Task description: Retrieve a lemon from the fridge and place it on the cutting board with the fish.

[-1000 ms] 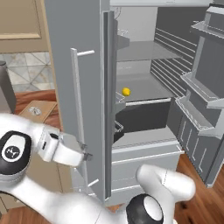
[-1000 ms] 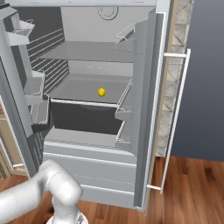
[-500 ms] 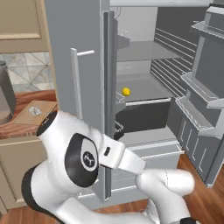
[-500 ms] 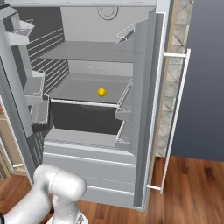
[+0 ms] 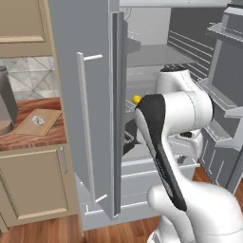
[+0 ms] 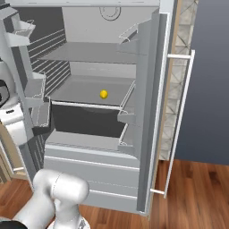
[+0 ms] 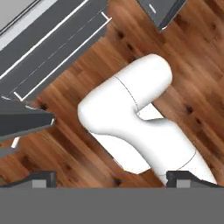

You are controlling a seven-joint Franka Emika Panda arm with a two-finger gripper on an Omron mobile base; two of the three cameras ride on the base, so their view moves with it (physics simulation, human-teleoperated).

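The fridge [image 5: 95, 71] stands with both doors open, its grey shelves showing [image 6: 89, 89]. The lemon [image 6: 103, 94] lies on the middle shelf above the dark drawer; in the left base view the lemon [image 5: 136, 99] peeks out just left of my raised arm. The cutting board [image 5: 45, 115] rests on the reddish-brown counter left of the fridge, with the fish [image 5: 38, 121] on it. In the hand view my gripper [image 7: 116, 179] points down at the wooden floor, open, with its fingertips [image 7: 43, 178] far apart and nothing between them.
A grey appliance [image 5: 4, 107] stands at the counter's left end beside the board. Beige cabinets [image 5: 33, 185] sit under the counter. The left fridge door [image 5: 116, 118] juts out edge-on beside my arm; the right door [image 6: 183, 112] stands open with its long handle.
My arm has swung up from the lower left of the left base view to stand in front of the fridge opening. Lemon, board and fish have not moved.
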